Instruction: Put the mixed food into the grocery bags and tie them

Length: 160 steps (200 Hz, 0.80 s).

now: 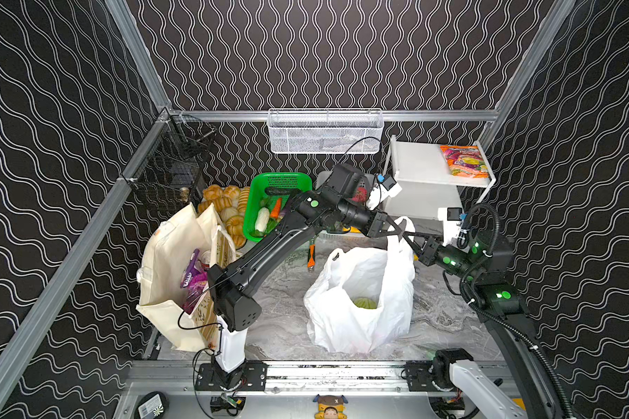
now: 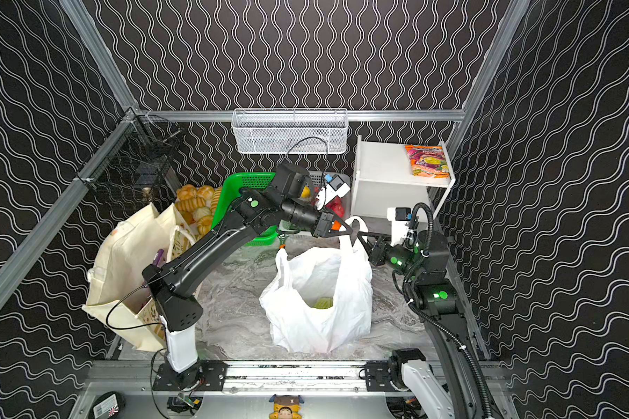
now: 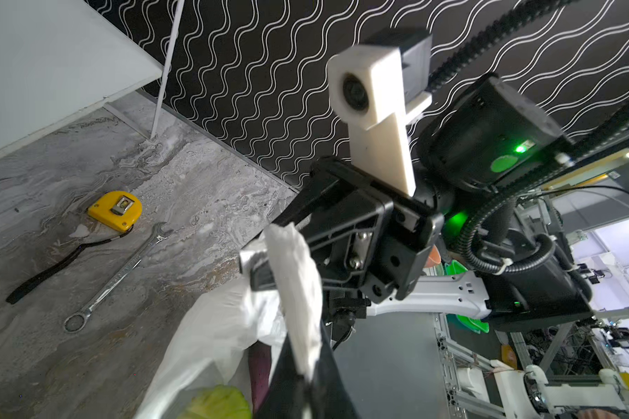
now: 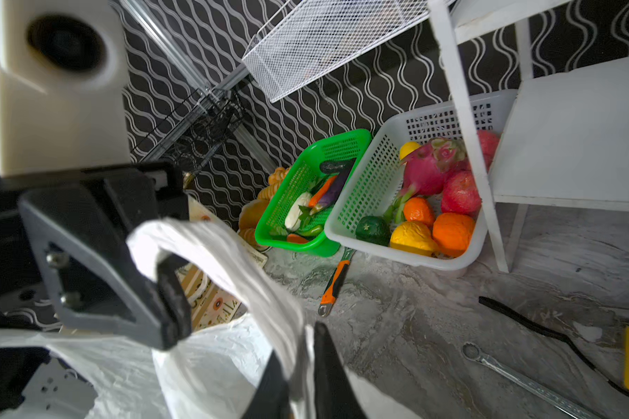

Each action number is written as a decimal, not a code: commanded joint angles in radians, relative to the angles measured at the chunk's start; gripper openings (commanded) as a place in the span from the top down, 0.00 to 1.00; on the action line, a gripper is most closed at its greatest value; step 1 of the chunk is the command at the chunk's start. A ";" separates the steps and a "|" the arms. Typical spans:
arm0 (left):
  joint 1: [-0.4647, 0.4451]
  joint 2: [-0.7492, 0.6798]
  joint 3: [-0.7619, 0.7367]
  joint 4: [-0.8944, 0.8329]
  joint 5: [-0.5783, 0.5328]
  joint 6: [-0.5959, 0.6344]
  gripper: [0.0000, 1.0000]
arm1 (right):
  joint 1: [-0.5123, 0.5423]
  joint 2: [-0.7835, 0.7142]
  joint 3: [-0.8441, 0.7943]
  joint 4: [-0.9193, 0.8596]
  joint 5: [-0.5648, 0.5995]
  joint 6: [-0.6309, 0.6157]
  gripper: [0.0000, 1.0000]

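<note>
The white plastic bag (image 1: 356, 319) (image 2: 305, 326) stands open at mid table, a green cabbage (image 1: 364, 303) (image 3: 218, 402) inside. Its far handle (image 1: 400, 226) (image 4: 233, 261) is lifted between both grippers. My left gripper (image 1: 396, 232) (image 2: 351, 232) (image 3: 305, 381) reaches across and is shut on that handle. My right gripper (image 1: 409, 239) (image 2: 362, 239) (image 4: 300, 362) faces it tip to tip. Its jaws are slightly apart with the handle strip running between them. The cream tote (image 1: 168, 261) (image 2: 124, 254) stands at the left, holding purple packets (image 1: 191, 275).
A green basket (image 1: 269, 203) of toy vegetables, a white fruit basket (image 4: 378, 174) and bread rolls (image 1: 222, 203) line the back. A white shelf (image 1: 429, 170) stands back right. An orange-handled wrench (image 4: 335, 279), a steel spanner (image 3: 117, 275) and a yellow tape measure (image 3: 115, 210) lie on the table.
</note>
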 commanded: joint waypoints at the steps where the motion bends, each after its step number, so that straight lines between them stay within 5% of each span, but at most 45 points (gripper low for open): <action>1: 0.003 -0.021 -0.003 0.076 0.022 -0.051 1.00 | 0.002 -0.004 0.017 0.031 -0.248 -0.120 0.63; 26: 0.003 -0.033 -0.011 0.088 0.066 -0.073 1.00 | 0.002 0.009 0.045 0.037 -0.356 -0.186 0.47; 104: 0.002 -0.064 -0.003 0.039 0.107 -0.047 1.00 | 0.002 0.028 0.053 0.065 -0.297 -0.514 0.09; 160: 0.003 -0.075 0.004 0.007 0.112 -0.024 1.00 | 0.001 0.069 0.031 0.231 -0.483 -0.475 0.01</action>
